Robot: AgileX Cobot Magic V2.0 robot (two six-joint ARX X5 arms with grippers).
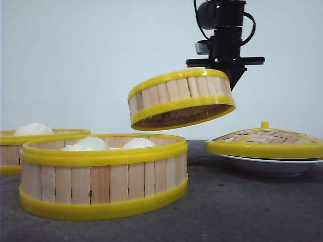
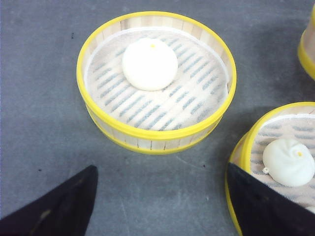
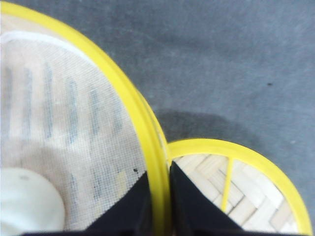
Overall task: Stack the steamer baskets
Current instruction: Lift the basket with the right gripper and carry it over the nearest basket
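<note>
One steamer basket [image 1: 176, 98] hangs tilted in the air above the table. My right gripper [image 1: 228, 71] is shut on its far yellow rim. In the right wrist view the fingers [image 3: 161, 201] pinch that rim, and the cloth-lined inside [image 3: 69, 113] holds a white bun. A second steamer basket [image 1: 103, 184] with buns stands near the front, below and left of the lifted one. A third [image 1: 10, 151] with one bun sits at the far left. My left gripper [image 2: 160, 199] hovers open over bare table between these two baskets [image 2: 147, 135] [image 2: 251, 137].
A domed woven lid [image 1: 265, 140] [image 3: 246, 191] with a yellow rim rests on a shallow white dish [image 1: 267, 165] at the right, beneath the right gripper. The table is dark grey. Another yellow rim [image 2: 307, 46] shows at the edge of the left wrist view.
</note>
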